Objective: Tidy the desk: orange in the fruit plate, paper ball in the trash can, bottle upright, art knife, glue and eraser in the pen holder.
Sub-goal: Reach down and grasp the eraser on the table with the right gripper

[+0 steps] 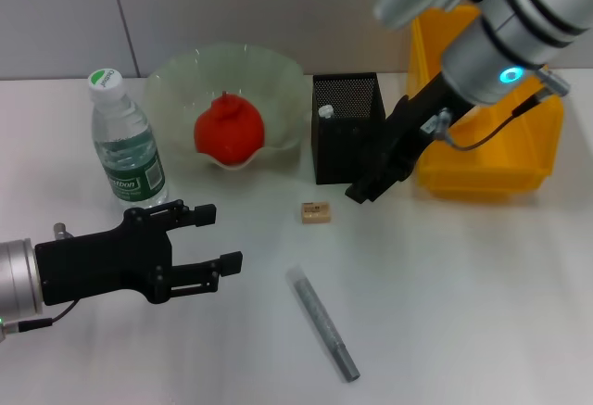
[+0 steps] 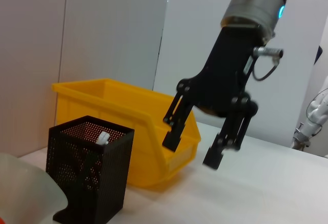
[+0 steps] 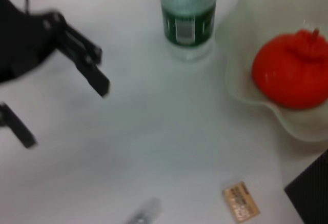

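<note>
Head view: orange (image 1: 229, 129) sits in fruit plate (image 1: 278, 76) upper centre, bottle (image 1: 126, 141) upright at left, eraser (image 1: 315, 212) mid-frame on the table; left gripper (image 1: 215, 235) lower left, fingers apart, empty. Left wrist view: right gripper (image 2: 195, 149) centre, fingers spread, empty, beside pen holder (image 2: 89, 171) and trash can (image 2: 138, 121). Right wrist view: eraser (image 3: 240, 202) lower right, bottle (image 3: 188, 16) top centre.

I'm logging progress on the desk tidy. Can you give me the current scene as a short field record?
orange: in the fruit plate
bottle: upright, beside the plate
eraser: on the table, in front of the pen holder
grey stick: lying on the table
trash can: beside the pen holder
paper ball: not seen
left gripper: open, empty, low over the table
right gripper: open, empty, by the pen holder
</note>
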You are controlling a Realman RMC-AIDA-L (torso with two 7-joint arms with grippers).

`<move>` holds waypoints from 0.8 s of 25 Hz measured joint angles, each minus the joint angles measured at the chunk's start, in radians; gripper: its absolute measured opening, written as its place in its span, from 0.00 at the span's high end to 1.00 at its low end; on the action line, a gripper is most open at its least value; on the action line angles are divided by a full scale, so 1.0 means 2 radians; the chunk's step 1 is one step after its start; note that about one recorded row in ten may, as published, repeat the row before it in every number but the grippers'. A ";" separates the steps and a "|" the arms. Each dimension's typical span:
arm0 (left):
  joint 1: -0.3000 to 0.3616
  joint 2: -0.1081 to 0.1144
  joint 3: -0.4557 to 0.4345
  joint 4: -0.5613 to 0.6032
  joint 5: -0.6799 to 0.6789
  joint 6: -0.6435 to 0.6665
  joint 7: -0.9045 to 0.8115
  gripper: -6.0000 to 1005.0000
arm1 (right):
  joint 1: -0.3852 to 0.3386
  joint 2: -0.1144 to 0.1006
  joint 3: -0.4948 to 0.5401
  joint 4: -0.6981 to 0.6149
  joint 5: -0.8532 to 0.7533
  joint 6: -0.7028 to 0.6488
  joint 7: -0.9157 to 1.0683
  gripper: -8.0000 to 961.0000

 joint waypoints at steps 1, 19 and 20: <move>0.000 0.000 0.000 0.000 0.000 0.000 0.000 0.21 | 0.003 0.005 -0.006 0.003 -0.009 0.009 -0.001 0.31; 0.005 0.000 0.000 0.001 -0.002 0.000 -0.002 0.21 | -0.011 0.018 -0.186 0.083 0.095 0.194 -0.054 0.31; 0.006 0.000 -0.001 0.001 -0.002 0.000 -0.002 0.21 | -0.011 0.018 -0.186 0.090 0.105 0.199 -0.063 0.31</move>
